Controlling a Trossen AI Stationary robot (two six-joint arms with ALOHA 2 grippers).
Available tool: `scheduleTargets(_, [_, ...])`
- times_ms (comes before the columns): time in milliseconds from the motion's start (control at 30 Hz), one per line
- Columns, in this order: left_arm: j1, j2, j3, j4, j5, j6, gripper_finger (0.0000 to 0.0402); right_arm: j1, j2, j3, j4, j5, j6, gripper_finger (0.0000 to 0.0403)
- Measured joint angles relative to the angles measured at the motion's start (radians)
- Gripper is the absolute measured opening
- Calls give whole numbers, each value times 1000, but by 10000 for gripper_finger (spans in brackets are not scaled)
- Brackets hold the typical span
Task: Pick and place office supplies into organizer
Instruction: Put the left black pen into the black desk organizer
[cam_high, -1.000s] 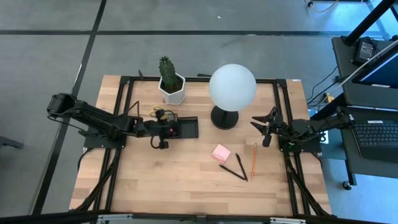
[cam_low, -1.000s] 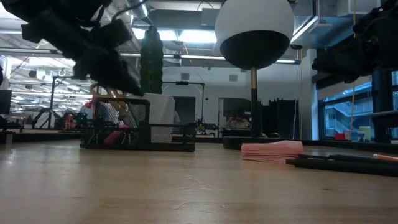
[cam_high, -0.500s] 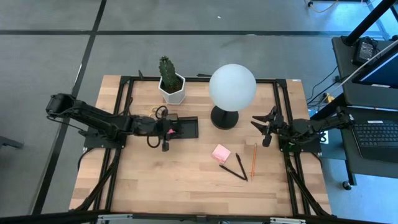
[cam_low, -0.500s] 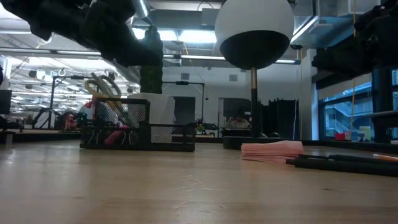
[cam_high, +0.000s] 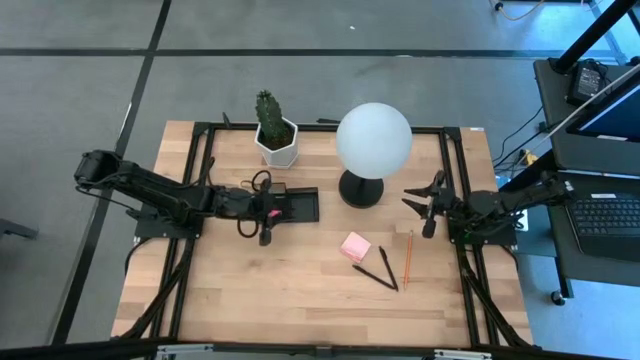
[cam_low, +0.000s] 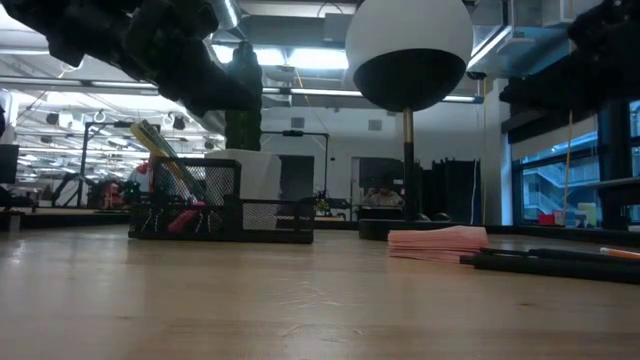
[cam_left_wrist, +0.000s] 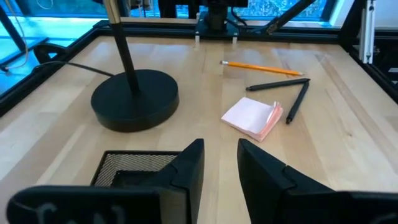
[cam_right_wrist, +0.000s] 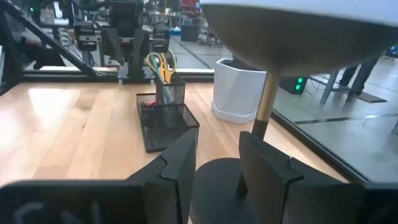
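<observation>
The black mesh organizer (cam_high: 305, 205) stands left of the lamp base. Yellow-handled scissors (cam_right_wrist: 160, 65) stand in its tall cup, leaning on the rim, and a small pink piece (cam_low: 185, 218) lies inside. My left gripper (cam_left_wrist: 221, 155) hovers open just above the organizer, with nothing between its fingers. A pink sticky-note pad (cam_high: 355, 246), two black pens (cam_high: 380, 270) and an orange pencil (cam_high: 408, 258) lie flat on the table to the right. My right gripper (cam_high: 415, 205) waits open near the right edge, beside the lamp.
A white globe lamp (cam_high: 373, 140) on a round black base (cam_left_wrist: 134, 99) stands right of the organizer. A cactus in a white hexagonal pot (cam_high: 275, 135) stands at the far side. Bare wood lies along the table's near half.
My left gripper has risen from the organizer's cup and tipped up toward level. The scissors stay in the cup, now leaning more to one side.
</observation>
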Motion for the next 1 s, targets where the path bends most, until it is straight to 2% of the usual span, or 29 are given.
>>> scheduleTargets(167, [0, 0, 0, -1, 0, 1, 89, 0, 200, 122, -14, -1, 22, 126])
scheduleTargets(267, [0, 0, 0, -1, 0, 2, 89, 0, 352, 231, -86, -2, 79, 126])
scheduleTargets(367, [0, 0, 0, 0, 0, 3, 89, 0, 513, 363, -216, -3, 210, 126])
scheduleTargets(467, [0, 0, 0, -1, 0, 3, 89, 0, 666, 488, -380, -18, 407, 126])
scheduleTargets(567, [0, 0, 0, -1, 0, 3, 88, 0, 805, 588, -528, -110, 612, 126])
scheduleTargets(667, [0, 0, 0, -1, 0, 3, 89, 0, 933, 647, -603, -186, 763, 126])
scheduleTargets(867, [0, 0, 0, -14, 0, 3, 88, 0, 1151, 678, -615, -319, 942, 126])
scheduleTargets(1000, [0, 0, 0, -57, 0, 3, 88, 0, 1239, 702, -613, -410, 1047, 126])
